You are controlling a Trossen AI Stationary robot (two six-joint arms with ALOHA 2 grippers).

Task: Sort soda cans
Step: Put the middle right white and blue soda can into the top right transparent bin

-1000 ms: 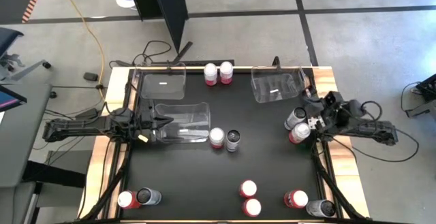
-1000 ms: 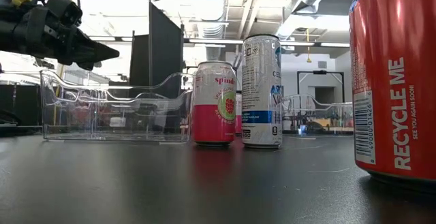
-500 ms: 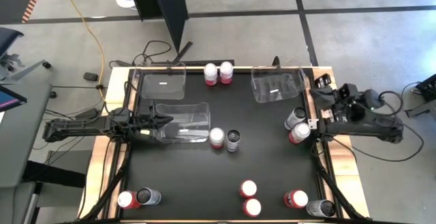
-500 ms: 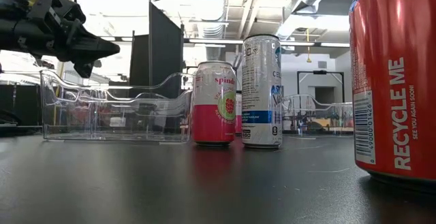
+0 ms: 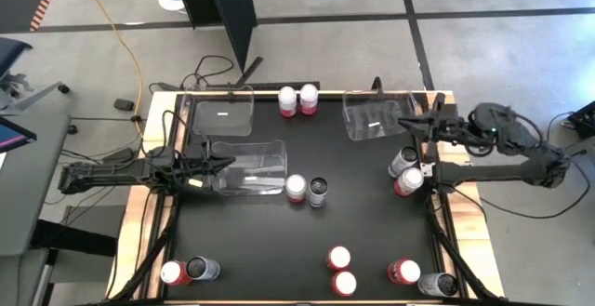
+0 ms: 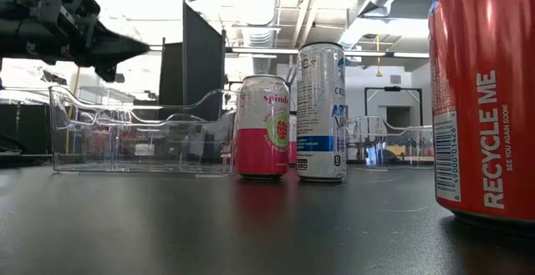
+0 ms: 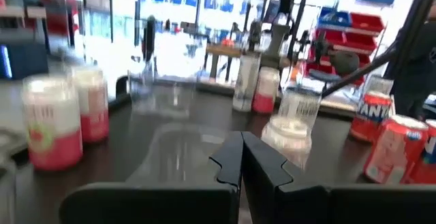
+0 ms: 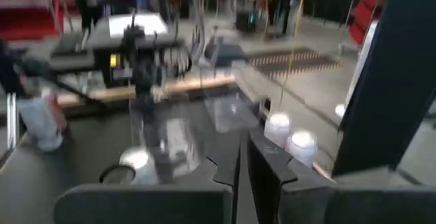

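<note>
Near edge: red cans (image 5: pixel 403 271) and two dark-topped ones stand in small groups, far from both grippers.
Centre: pink-and-white can (image 5: pixel 296 188) beside dark can (image 5: pixel 318 192), just past the middle bin (image 5: pixel 249 166).
Left gripper (image 5: pixel 226 162): jaws together, empty, over that bin.
Right gripper (image 5: pixel 406 123): jaws nearly together, empty, above the right bin (image 5: pixel 375 115); two cans (image 5: pixel 406 171) stand just nearer.
Far edge: two pink-and-white cans (image 5: pixel 298 99).

Two matte black jointed arms, black cables along them, left hand (image 5: pixel 226 160) with slim pointed dark fingers
</note>
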